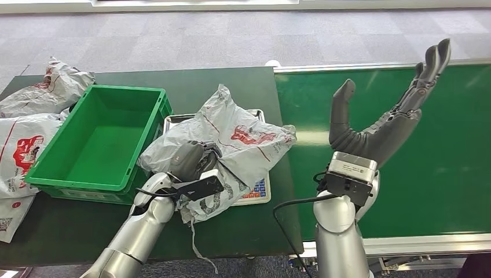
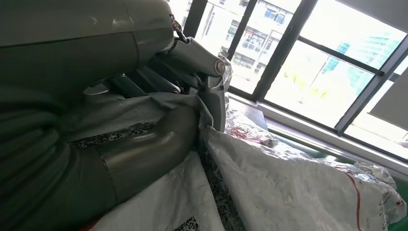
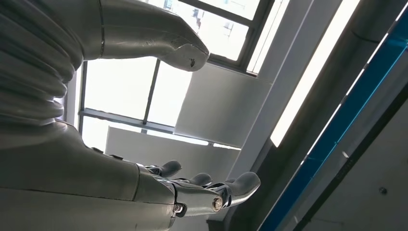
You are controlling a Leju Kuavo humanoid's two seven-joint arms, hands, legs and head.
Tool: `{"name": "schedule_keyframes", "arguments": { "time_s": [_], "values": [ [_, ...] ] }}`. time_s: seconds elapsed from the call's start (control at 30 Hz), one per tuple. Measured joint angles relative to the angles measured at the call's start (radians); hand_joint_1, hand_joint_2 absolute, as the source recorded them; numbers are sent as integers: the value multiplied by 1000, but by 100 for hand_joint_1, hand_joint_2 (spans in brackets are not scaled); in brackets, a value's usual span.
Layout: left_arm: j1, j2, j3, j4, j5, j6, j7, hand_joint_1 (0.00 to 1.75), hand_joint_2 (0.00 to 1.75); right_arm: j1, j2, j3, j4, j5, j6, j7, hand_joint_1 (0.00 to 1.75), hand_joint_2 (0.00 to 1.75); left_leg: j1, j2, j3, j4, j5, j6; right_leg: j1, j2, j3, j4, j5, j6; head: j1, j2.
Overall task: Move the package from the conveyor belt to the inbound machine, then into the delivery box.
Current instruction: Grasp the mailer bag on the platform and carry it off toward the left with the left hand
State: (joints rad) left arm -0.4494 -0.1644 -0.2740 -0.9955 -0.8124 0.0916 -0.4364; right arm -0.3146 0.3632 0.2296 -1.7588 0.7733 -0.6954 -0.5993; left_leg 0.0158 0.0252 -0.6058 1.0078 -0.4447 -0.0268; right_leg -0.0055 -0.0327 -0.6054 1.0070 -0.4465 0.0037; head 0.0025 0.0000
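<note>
The crumpled grey plastic mailer package with red printing was found lying on the flat steel-topped weighing scale with a keypad, which was taken to be the inbound machine, at the centre of the dark green table. The conveyor stage was therefore judged complete, and the transfer to the delivery box was judged to be in hand. The package's near corner was gripped by the left hand, its fingers seen closed into the plastic in the left wrist view. The right hand was held raised above the green conveyor belt, fingers spread and nothing held.

The package's long axis was seen to run from about seven o'clock to two o'clock, its far end pointing toward the belt. The next move was judged to call for a lift and a carry toward nine o'clock, into the open green plastic crate just beside the scale, with the slack film kept from snagging on the rim.
</note>
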Motion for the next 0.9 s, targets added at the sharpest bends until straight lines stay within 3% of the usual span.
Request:
{"name": "schedule_keyframes", "arguments": {
  "time_s": [0.17, 0.27, 0.37, 0.47, 0.53, 0.6, 0.7, 0.8, 0.9],
  "values": [
    [2, 1, 6, -10, 27, 6, -11, 175, 175, 0, 0, 0, 7, 4, 0, 10, 0, 175, 0, 0, 0, 0, 0, 0, 0, 0, 0, 0, 0, 0, 0, 0],
    [4, 1, 33, -27, 74, 69, -24, 175, 175, -1, 0, -1, 23, -4, 0, 11, 0, 175, 0, 0, 0, 0, 0, 0, 0, 0, 0, 0, 0, 0, 0, 0],
    [-5, 4, 79, -32, 38, 275, 7, 175, 175, 1, 0, -7, 42, -24, 0, -13, 0, 175, 0, 0, 0, 0, 0, 0, 0, 0, 0, 0, 0, 0, 0, 0],
    [-34, 17, 147, -28, -147, 509, 72, 175, 175, 3, 0, -16, 57, -40, 0, -26, 0, 175, 1, 0, 0, 0, 1, -1, 1, 0, 0, 0, 0, 0, 0, 0],
    [-56, 21, 239, -54, -322, 585, 59, 175, 175, 3, 0, -19, 65, -46, 0, -24, 0, 175, 1, 0, 0, 0, 1, -1, 1, 1, 0, 1, 0, 0, 0, 0],
    [-84, 10, 379, -102, -432, 602, -44, 175, 175, 3, -1, -19, 72, -49, 0, -18, 0, 175, 1, 1, 0, 0, 1, -1, 1, 1, -1, 1, 0, 0, 0, 0],
    [-143, -20, 612, -160, -468, 605, -215, 175, 175, 2, -1, -19, 79, -47, 0, -7, 0, 175, 1, 1, 0, 0, 1, -1, 1, 2, -1, 1, 0, 0, 0, 0],
    [-179, -39, 773, -201, -503, 610, -254, 175, 175, 2, 0, -19, 82, -38, 0, -5, 0, 175, 1, 1, 0, 0, 1, -1, 1, 1, -1, 1, 0, -1, 0, 0],
    [-197, -54, 874, -246, -566, 611, -260, 175, 175, 2, 0, -19, 82, -32, 0, -4, 0, 175, 1, 0, 0, 0, 1, -1, 1, 0, -1, 1, 0, -1, 0, 0]
  ]
}}
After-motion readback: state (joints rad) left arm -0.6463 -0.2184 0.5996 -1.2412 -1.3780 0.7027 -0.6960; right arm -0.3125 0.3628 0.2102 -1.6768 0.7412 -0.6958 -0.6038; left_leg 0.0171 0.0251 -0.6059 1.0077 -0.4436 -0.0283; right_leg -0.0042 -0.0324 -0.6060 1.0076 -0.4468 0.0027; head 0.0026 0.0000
